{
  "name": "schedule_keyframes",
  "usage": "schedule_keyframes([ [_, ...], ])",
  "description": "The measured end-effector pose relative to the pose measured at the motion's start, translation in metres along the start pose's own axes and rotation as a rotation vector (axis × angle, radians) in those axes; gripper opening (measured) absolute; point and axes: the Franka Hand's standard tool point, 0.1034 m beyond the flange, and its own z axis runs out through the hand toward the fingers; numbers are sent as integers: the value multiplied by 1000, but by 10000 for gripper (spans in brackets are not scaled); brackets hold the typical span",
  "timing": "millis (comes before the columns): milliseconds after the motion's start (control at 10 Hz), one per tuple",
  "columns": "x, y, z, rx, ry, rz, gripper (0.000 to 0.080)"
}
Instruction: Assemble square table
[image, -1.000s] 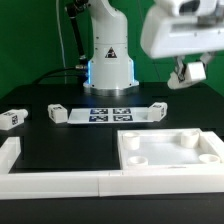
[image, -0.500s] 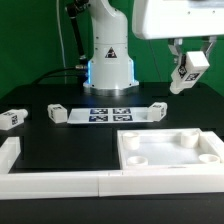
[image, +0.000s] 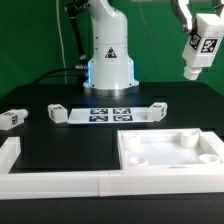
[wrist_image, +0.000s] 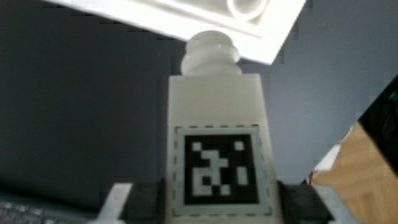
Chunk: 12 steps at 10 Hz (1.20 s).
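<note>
The white square tabletop (image: 170, 152) with raised rim and corner holes lies on the black table at the exterior view's right, against the white border rail. My gripper (image: 196, 38) is high above it at the upper right, shut on a white table leg (image: 197, 52) that bears a black-and-white tag and hangs tilted. In the wrist view the leg (wrist_image: 219, 130) fills the middle between my fingers (wrist_image: 121, 203), its peg end pointing at a corner of the tabletop (wrist_image: 222, 20). Other legs lie on the table: one (image: 12, 118) at the left, one (image: 57, 113) and one (image: 155, 109) beside the marker board.
The marker board (image: 106, 114) lies in front of the robot base (image: 108, 62). White border rails (image: 60, 182) run along the front edge and the left side (image: 8, 152).
My gripper has risen with the leg, from about the height of the robot base's middle to near the top of the exterior view, and shifted slightly right. Nothing else has moved.
</note>
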Motion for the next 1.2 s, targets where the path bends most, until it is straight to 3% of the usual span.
schedule_keyframes([
  [100, 0, 5, 2, -27, 109, -7, 290],
  [400, -12, 4, 11, -31, 120, -9, 290],
  [500, -32, 2, 29, -33, 134, -24, 290],
  [600, -45, 1, 42, -18, 105, -36, 290],
  [800, -41, -10, 48, 3, 120, -37, 290],
  [1200, -43, -7, 49, 2, 113, -44, 290],
])
